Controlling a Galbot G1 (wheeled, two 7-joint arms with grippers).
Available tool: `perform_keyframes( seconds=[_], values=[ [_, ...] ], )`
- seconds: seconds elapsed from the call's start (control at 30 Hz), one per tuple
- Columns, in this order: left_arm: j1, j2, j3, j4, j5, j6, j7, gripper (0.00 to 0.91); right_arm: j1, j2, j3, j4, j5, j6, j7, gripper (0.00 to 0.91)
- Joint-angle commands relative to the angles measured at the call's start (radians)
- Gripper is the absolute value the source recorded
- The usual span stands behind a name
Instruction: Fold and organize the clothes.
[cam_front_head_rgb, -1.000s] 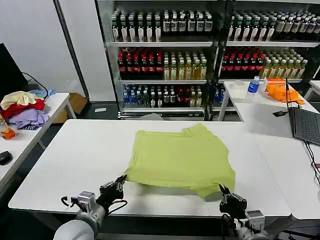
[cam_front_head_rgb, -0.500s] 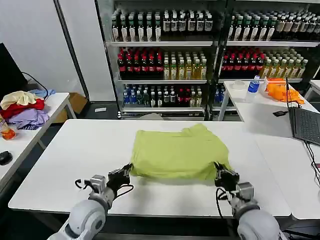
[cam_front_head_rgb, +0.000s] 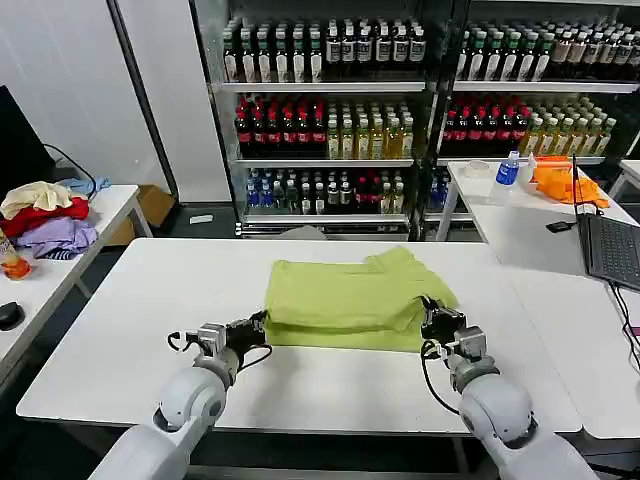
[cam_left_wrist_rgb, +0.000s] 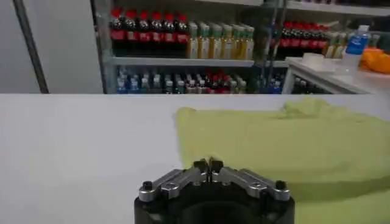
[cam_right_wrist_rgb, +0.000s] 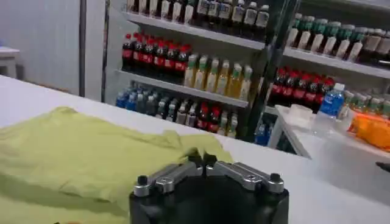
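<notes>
As both grippers (cam_front_head_rgb: 258, 327) (cam_front_head_rgb: 432, 315) pinch T-shirt (cam_front_head_rgb: 345, 300), no writing legible.

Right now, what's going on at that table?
The robot is folding a lime T-shirt on the white table. The left gripper and right gripper each pinch one end of the shirt's near edge, fingers shut on the fabric, carrying it up over the shirt toward the far side. The fold is partway done.
</notes>
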Motion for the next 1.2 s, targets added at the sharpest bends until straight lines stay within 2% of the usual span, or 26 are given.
perform_keyframes(
  seconds=[0.03, 0.2, 0.4, 0.47, 0.73, 0.87, 1.0, 1.2],
  values=[
    [-0.059, -0.007, 0.027, 0.072, -0.002, 0.005, 0.002, 0.907, 0.055, 0.01, -0.03, -0.058, -0.03, 0.001, -0.001, 0.907],
    [-0.054, -0.011, 0.016, 0.052, -0.013, -0.008, 0.02, 0.907, 0.041, 0.018, -0.023, -0.051, -0.039, -0.028, -0.006, 0.907],
    [-0.008, -0.007, -0.004, 0.006, -0.011, -0.021, 0.026, 0.907, -0.014, 0.022, 0.015, -0.032, -0.065, 0.012, -0.017, 0.907],
    [0.011, -0.005, -0.011, -0.005, -0.01, -0.022, 0.025, 0.907, -0.052, 0.019, 0.035, -0.019, -0.108, 0.018, -0.029, 0.907],
    [0.065, -0.012, -0.025, 0.003, -0.007, -0.024, 0.025, 0.907, -0.174, 0.014, 0.149, 0.013, -0.106, 0.007, -0.03, 0.907],
    [0.06, -0.023, -0.022, 0.038, -0.01, -0.024, 0.026, 0.907, -0.212, 0.01, 0.198, 0.004, -0.055, -0.032, -0.023, 0.907],
    [0.048, -0.037, -0.015, 0.062, -0.011, -0.024, 0.017, 0.907, -0.227, 0.012, 0.24, -0.003, 0.055, -0.084, -0.004, 0.907],
    [0.045, -0.044, -0.009, 0.069, -0.011, -0.018, 0.016, 0.907, -0.223, 0.02, 0.249, -0.019, 0.152, -0.12, 0.003, 0.907]
  ],
)
